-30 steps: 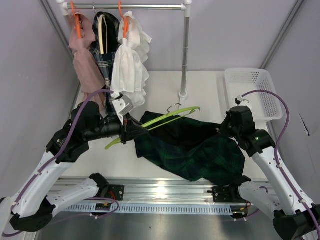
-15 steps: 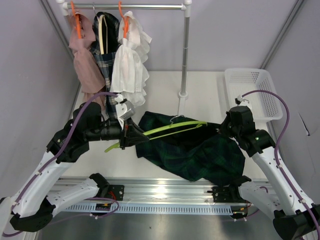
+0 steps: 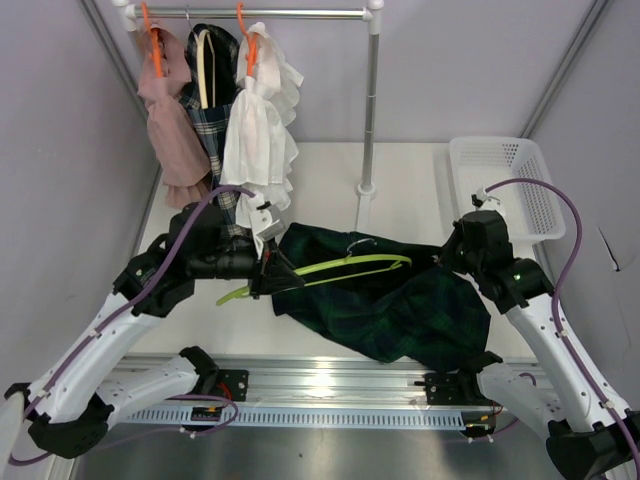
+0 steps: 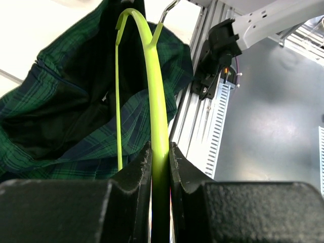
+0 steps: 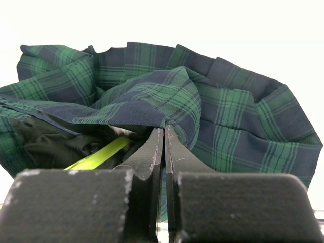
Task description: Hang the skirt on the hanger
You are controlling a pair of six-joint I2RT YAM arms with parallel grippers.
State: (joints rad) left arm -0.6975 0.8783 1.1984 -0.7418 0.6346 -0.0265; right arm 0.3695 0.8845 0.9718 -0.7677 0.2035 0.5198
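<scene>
L pincer [image 3: 268, 272] clamped narrow on left end of lime hanger [image 3: 340, 268]; hanger runs right into the green plaid skirt [image 3: 400, 305]. Skirt lies crumpled mid-table [image 3: 320, 190], btwn arms. R pincer [image 5: 163, 132] fully closed, pinching a fold at skirt's right edge.

1. The left arm [image 3: 105, 335] and right arm [image 3: 548, 345] have smooth white shells between bulky black joint housings.
2. One purple cable [image 3: 222, 187] runs along the left arm, and a second cable [image 3: 576, 240] along the right.
3. A small green light [image 3: 517, 271] glows on the right arm's black housing.
4. The left claw [image 4: 160, 157] and right claw [image 5: 163, 147] have blocky matte-black fingers [image 4: 134, 174] with scuffed edges.
</scene>
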